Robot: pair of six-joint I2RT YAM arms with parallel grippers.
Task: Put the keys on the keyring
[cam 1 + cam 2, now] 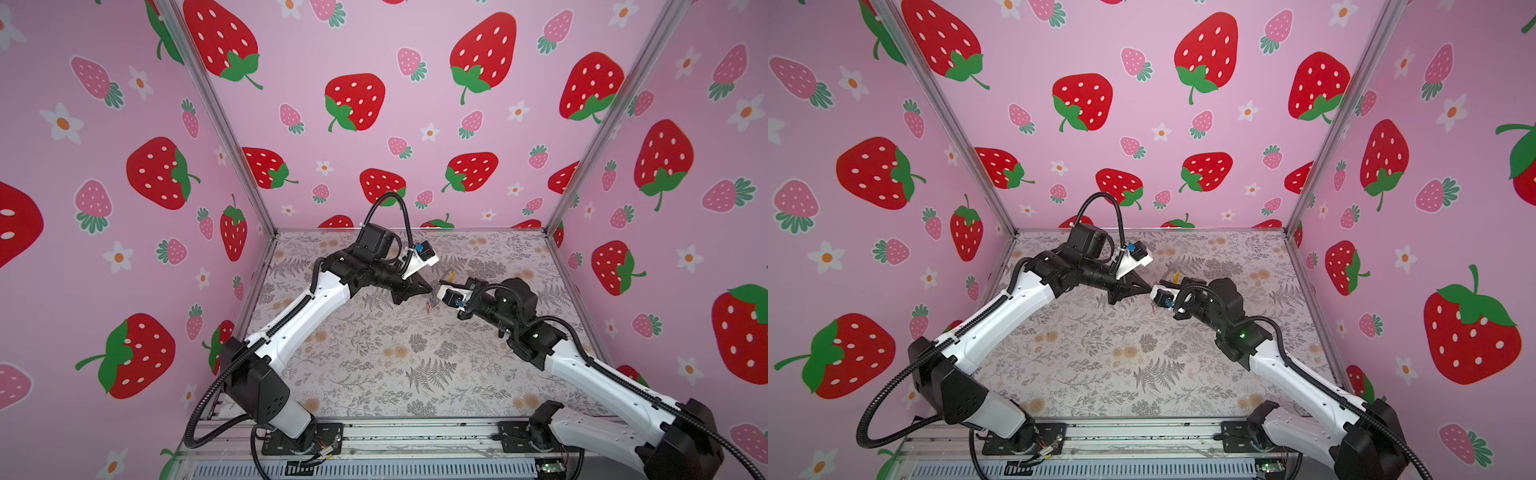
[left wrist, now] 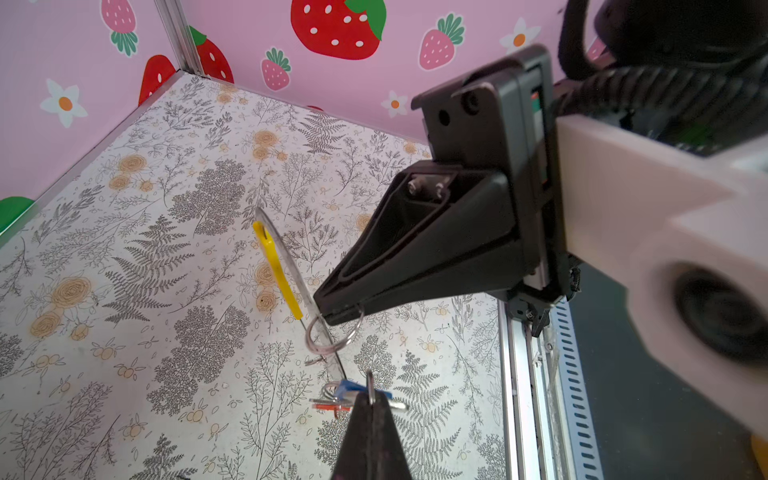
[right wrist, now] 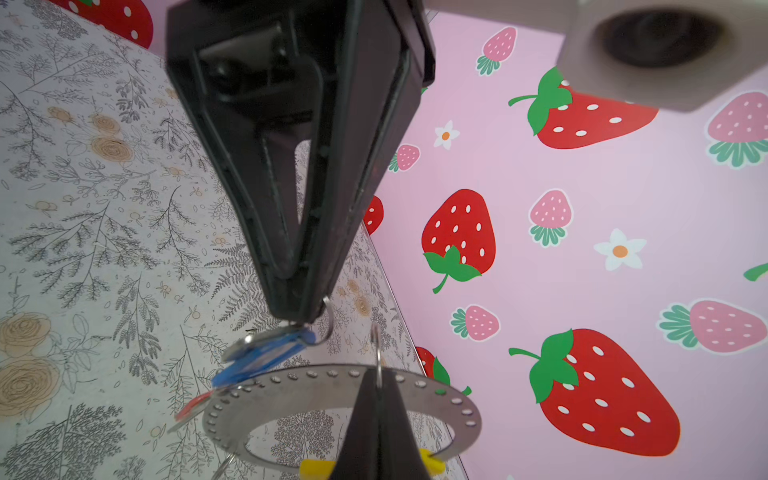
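Two pincers meet tip to tip above the middle of the flowery counter [image 1: 374, 353] in both top views, because it takes one to hold each part. The left pincer [image 1: 428, 291] and the right pincer [image 1: 442, 284] almost touch, and both look shut tight. Between them the keys [image 1: 432, 301] hang up in the air, with the yellow bit of the keyring [image 1: 451, 275] poking up just behind. They are too small here to show how they join. From the left wrist, the left pincer [image 2: 371, 401] pinches the thin loop [image 2: 370, 381] at the top of the keys, so the blue tag [image 2: 357, 388] and the red tag [image 2: 332, 408] dangle free. The right pincer [image 2: 332, 309] is shut on a little silver ring [image 2: 308, 337]. That ring seems to go round the keyring [image 2: 277, 266], which hangs on its edge above the counter. I think this keeps the big hoop steady while the keys are brought to it. From the right wrist, the keyring [image 3: 316, 388] shows as a flat grey hoop with a row of small holes. The blue tag [image 3: 266, 357] lies right by its rim, with the red tag [image 3: 191, 406] just beside. I cannot tell if the keys are on the hoop yet. Both pincer tips crowd the same small spot and hide part of the hoop, so they could bump. The pink strawberry walls [image 3: 582, 208] are well apart and no bother.
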